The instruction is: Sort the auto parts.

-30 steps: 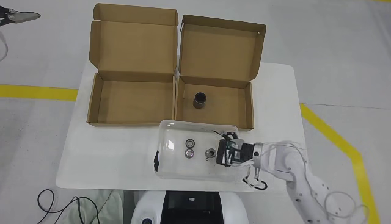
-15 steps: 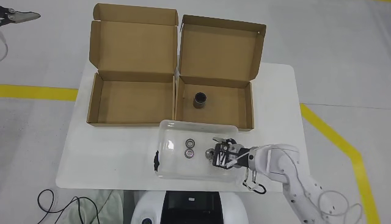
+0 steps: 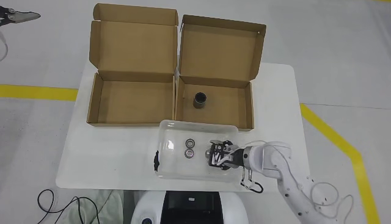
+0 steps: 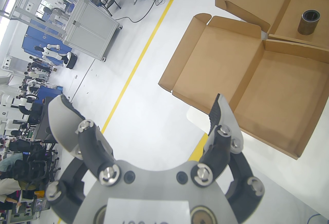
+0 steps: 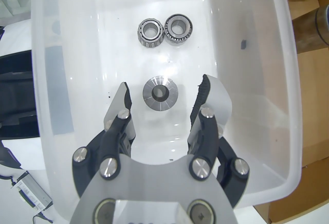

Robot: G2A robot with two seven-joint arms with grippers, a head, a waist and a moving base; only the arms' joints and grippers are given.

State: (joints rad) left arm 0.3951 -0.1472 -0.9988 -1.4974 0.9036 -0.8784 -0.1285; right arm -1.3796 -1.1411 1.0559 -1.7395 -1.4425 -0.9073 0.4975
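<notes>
A clear plastic bin (image 3: 168, 163) (image 5: 282, 86) at the table's front holds two roller bearings (image 5: 164, 30) (image 3: 190, 148) side by side and a silver cone-shaped ring (image 5: 160, 93). My right gripper (image 5: 164, 92) (image 3: 215, 155) is open inside the bin, its fingers on either side of the cone ring without touching it. A dark cylindrical sleeve (image 3: 200, 100) (image 4: 309, 22) stands in the right cardboard box (image 3: 241, 111). The left cardboard box (image 3: 131, 102) (image 4: 277, 96) holds nothing. My left gripper (image 4: 140, 109) hangs open in the air off the table's left side.
Both box lids stand open toward the back of the table. A small black clip (image 3: 156, 160) sits at the bin's left rim. A grey cable box (image 5: 32, 190) is beside the bin. Bare white table (image 3: 275, 96) lies right of the boxes.
My right gripper has moved down toward the cone ring in the bin. The parts and boxes have stayed put.
</notes>
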